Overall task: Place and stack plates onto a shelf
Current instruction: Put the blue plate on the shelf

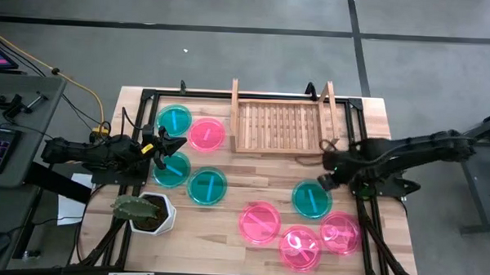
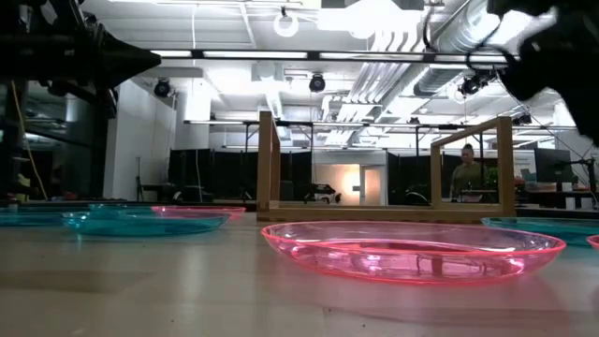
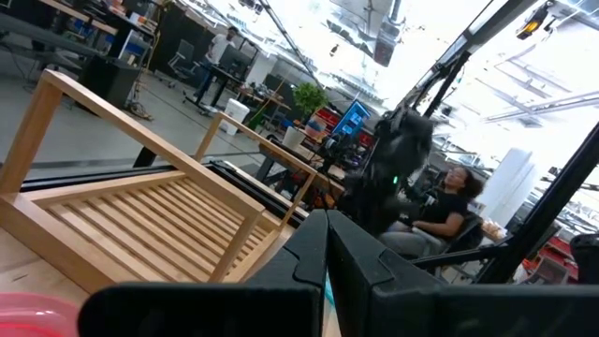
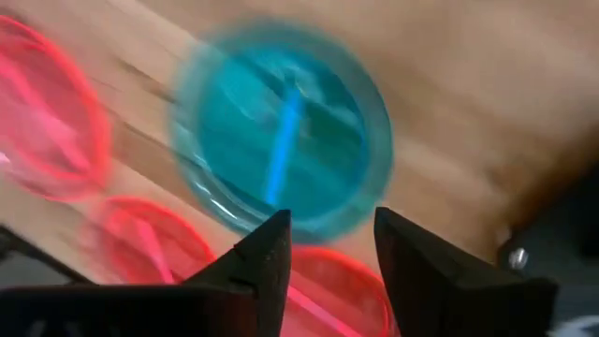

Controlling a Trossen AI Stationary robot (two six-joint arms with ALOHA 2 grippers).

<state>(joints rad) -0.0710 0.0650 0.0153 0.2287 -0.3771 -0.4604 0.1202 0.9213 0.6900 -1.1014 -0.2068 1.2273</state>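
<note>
the shelf (image 1: 284, 127) is set at the table's 12 o'clock edge, long axis side to side, with no plate on it. a teal plate (image 1: 311, 199) lies at its 5 o'clock, below the spread right gripper (image 4: 329, 245). the left gripper (image 1: 178, 143) is pressed together at 9 o'clock.

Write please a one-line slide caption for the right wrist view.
Right gripper, fingers open, poised above a teal plate flanked by pink plates.

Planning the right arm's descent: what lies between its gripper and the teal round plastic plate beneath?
Nothing: open air between right gripper and teal plate, per right wrist view.
</note>
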